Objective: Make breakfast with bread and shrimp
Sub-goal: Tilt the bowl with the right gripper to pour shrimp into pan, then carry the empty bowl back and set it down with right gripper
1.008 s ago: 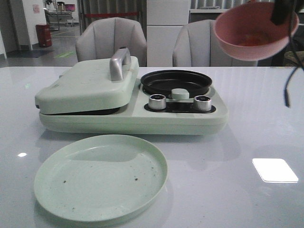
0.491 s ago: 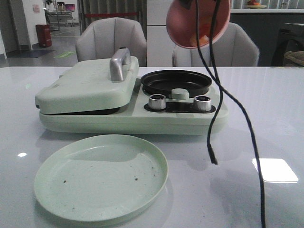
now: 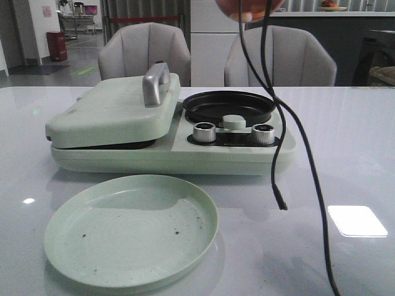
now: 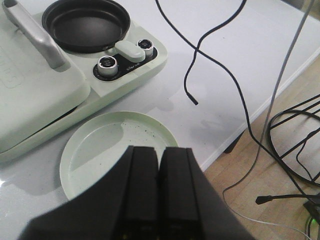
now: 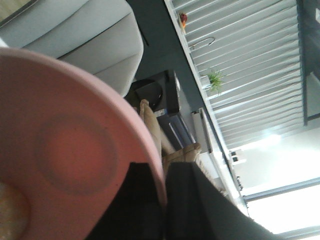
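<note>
My right gripper is shut on the rim of a pink bowl. In the front view only the bowl's lower edge shows, at the top, high above the round black pan. A pale, orange-tinged bit inside the bowl may be the shrimp; I cannot tell for sure. The bread is not in view. My left gripper is shut and empty, above the near edge of the pale green plate.
A pale green breakfast maker with its lid closed and a silver handle stands mid-table, two knobs in front of the pan. The green plate lies at the front. Black cables hang over the maker's right side.
The pink bowl has moved left and upward from the top right, tilting, and is now nearly out of the front view above the pan. The cables swung in with it.
</note>
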